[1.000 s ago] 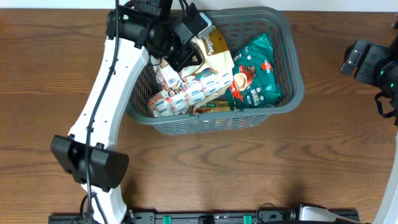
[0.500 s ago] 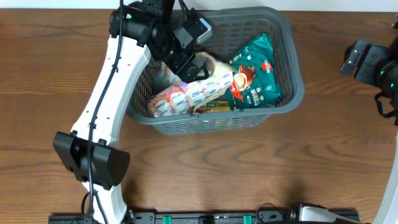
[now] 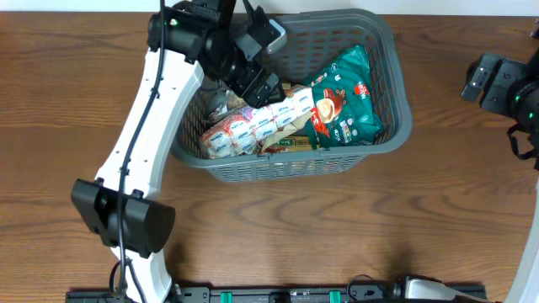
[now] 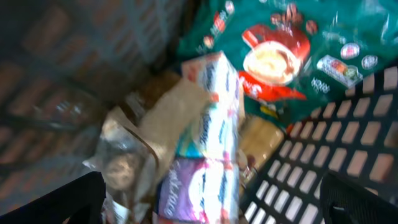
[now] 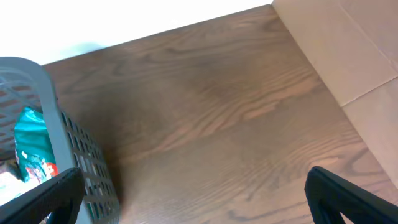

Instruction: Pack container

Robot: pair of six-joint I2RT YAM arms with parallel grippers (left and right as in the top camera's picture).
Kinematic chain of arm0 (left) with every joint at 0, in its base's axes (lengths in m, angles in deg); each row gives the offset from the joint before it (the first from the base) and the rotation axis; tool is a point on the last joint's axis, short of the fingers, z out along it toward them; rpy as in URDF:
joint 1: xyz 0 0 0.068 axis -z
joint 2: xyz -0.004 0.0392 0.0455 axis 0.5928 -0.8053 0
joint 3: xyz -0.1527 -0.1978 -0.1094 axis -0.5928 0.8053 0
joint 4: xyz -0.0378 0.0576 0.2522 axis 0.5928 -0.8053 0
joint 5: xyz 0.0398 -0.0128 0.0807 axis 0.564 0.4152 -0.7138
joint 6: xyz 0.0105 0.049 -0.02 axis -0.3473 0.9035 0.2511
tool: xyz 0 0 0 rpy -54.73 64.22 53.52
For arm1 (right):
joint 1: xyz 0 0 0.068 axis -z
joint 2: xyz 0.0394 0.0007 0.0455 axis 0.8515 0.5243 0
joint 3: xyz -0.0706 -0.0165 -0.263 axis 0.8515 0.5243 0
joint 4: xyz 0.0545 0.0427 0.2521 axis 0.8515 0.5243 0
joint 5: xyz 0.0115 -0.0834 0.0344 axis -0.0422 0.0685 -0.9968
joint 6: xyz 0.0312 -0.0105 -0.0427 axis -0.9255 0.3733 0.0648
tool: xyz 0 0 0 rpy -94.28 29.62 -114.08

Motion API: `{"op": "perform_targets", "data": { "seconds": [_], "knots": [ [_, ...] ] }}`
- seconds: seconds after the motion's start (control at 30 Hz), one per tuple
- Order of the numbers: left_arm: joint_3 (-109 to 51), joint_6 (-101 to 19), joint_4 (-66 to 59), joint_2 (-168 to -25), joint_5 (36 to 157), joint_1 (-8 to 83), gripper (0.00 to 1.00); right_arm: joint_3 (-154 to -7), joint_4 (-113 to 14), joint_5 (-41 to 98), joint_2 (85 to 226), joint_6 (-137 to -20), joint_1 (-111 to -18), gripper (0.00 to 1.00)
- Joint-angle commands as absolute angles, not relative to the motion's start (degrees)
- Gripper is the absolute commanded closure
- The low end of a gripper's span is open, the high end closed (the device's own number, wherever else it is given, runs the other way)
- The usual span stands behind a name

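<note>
While looking from overhead, got the large dark grey slotted plastic basket (image 3: 396, 126) far-middle on the brown wooden table (image 3: 337, 236). Seeing left gripper (image 4: 205, 200) above it, spread wide, empty; same for right gripper (image 5: 196, 200), well off beside it.

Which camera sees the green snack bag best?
The overhead view: the green snack bag lies nearly whole and sharp inside the basket. The left wrist view shows it blurred and cut off; the right wrist view shows only a sliver behind the basket wall.
</note>
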State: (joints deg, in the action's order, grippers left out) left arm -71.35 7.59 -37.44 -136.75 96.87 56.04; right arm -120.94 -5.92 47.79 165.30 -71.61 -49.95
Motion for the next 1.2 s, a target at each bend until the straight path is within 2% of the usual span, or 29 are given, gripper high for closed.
{"op": "perform_targets", "data": {
  "seconds": [0.0, 0.2, 0.4, 0.9, 1.07, 1.17],
  "knots": [
    [-72.4, 3.2, -35.3, -131.1, 92.6, 56.0, 0.01, -121.6, -5.9, 48.5, 165.4, -72.2, -49.6, 0.01],
    [-72.3, -4.2, -31.7, -121.4, 74.6, 56.0, 0.01, -121.6, -5.9, 48.5, 165.4, -72.2, -49.6, 0.01],
    [-72.3, -6.2, -34.8, -115.2, 68.2, 56.0, 0.01, -121.6, -5.9, 48.5, 165.4, -72.2, -49.6, 0.01],
    [-72.3, -6.8, -36.5, -113.6, 67.0, 56.1, 0.01, -121.6, -5.9, 48.5, 165.4, -72.2, -49.6, 0.01],
    [-72.3, -14.2, -32.0, -112.3, 67.0, 55.5, 0.01, -121.6, -5.9, 48.5, 165.4, -72.2, -49.6, 0.01],
    [-72.3, -14.7, -28.8, -110.7, 67.0, 54.6, 0.01, -121.6, -5.9, 48.5, 165.4, -72.2, -49.6, 0.01]
  ]
}}
